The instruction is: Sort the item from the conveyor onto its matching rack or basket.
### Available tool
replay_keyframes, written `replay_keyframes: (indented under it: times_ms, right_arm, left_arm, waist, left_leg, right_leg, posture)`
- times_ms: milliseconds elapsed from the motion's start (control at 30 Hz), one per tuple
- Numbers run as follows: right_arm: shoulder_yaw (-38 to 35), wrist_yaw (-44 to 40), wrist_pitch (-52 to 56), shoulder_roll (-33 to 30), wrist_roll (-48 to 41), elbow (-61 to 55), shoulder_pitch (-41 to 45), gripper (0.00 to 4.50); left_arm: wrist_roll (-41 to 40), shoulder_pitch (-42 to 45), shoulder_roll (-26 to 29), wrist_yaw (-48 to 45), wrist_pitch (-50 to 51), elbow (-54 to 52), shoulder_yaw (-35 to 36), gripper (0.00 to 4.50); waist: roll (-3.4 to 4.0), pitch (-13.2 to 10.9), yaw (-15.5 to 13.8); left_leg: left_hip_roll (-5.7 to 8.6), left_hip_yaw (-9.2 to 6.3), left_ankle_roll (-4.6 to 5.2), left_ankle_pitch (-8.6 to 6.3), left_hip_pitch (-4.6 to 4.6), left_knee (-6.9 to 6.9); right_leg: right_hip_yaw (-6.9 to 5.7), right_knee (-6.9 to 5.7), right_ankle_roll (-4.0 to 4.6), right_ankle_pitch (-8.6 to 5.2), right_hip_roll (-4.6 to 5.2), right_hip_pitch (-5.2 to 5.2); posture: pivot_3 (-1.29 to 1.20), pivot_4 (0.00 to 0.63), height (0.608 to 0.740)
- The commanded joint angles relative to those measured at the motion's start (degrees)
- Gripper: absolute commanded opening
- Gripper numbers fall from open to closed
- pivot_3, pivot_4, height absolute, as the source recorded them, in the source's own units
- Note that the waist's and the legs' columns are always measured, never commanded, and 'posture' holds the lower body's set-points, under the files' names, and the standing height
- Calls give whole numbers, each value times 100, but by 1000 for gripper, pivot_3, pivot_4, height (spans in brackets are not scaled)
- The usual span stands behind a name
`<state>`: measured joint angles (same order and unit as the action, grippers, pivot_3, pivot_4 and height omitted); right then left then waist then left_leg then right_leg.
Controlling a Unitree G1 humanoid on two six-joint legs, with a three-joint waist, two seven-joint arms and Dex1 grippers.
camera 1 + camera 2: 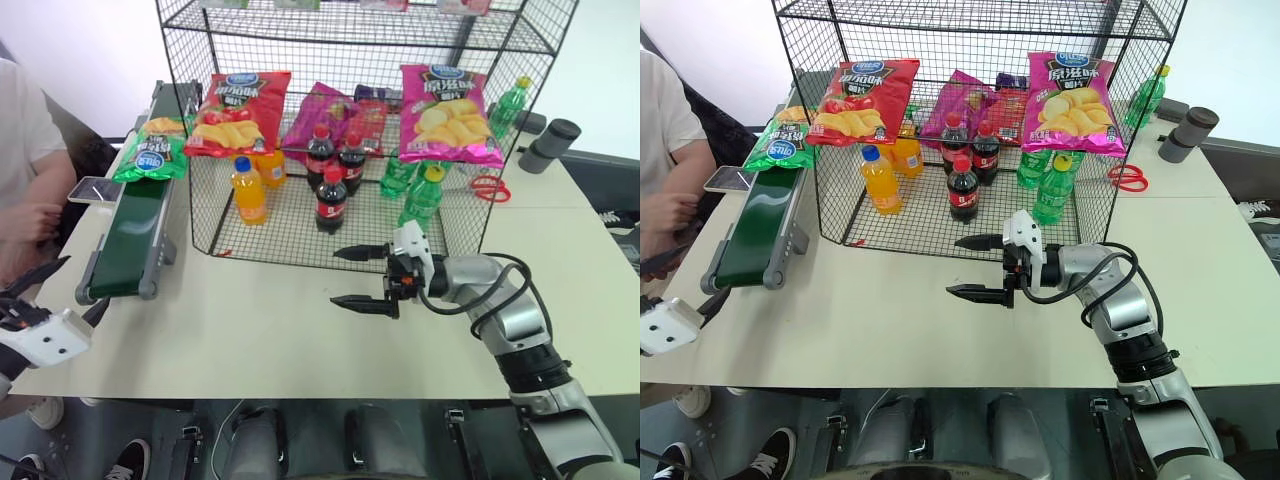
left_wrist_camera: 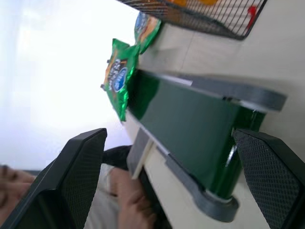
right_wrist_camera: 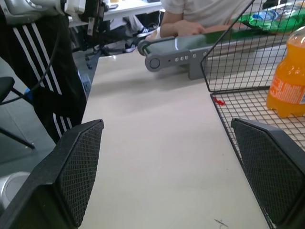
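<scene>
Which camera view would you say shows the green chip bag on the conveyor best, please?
The left eye view: the green chip bag lies face up on the conveyor, logo readable. The left wrist view shows it tilted, the right wrist view just a strip behind rack wire.

three cola bottles [image 1: 330, 200]; two orange bottles [image 1: 249, 190]; one green chip bag [image 1: 152, 160]

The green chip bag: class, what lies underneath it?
The green chip bag lies on the conveyor, its dark-green belt showing bare on the near side. The stretch of belt directly beneath the bag is covered, so unseen.

Head cameras overlook the table [image 1: 300, 320]; both wrist cameras share the conveyor [image 2: 190, 129].
</scene>
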<state>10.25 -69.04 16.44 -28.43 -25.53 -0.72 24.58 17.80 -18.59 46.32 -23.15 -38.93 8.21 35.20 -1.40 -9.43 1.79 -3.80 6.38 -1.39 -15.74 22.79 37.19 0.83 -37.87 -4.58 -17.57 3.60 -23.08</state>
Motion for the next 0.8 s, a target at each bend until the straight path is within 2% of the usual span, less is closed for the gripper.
replay_keyframes:
  times_ms: [33, 133, 367, 800]
  right_arm:
    - [25, -114, 167, 15, -165, -310, -37, 4469]
    - [-51, -70, 288, 90, -312, -406, -74, 4469]
    - [-179, 320, -289, 268, 36, -122, -93, 4469]
    - [-181, 374, -401, 259, 102, -137, -136, 4469]
  left_arm:
    - [329, 12, 195, 534, -52, 91, 140, 4500]
    - [501, 47, 320, 759, -37, 219, 30, 4500]
    - [655, 127, 528, 1121, -46, 445, -166, 4500]
    - [550, 240, 727, 1248, -13, 694, -583, 4500]
  waist:
    - [0, 0, 41]
    - [0, 0, 78]
    - [0, 0, 93]
    - [-1, 0, 81]
  left_leg:
    - [0, 0, 0, 0, 2, -1]
    - [0, -1, 0, 0, 6, -1]
    - [-1, 1, -1, 1, 6, -2]
    - [-1, 8, 0, 1, 9, 0]
  right_leg:
    - [-2, 0, -1, 0, 0, -2]
    - [-3, -1, -2, 1, 0, -6]
    - [-10, -3, -16, 9, 0, -11]
    - [-22, -6, -20, 11, 0, -13]
  posture:
    - [0, 150, 740]
    - [0, 150, 740]
    - [0, 150, 740]
    - [0, 150, 740]
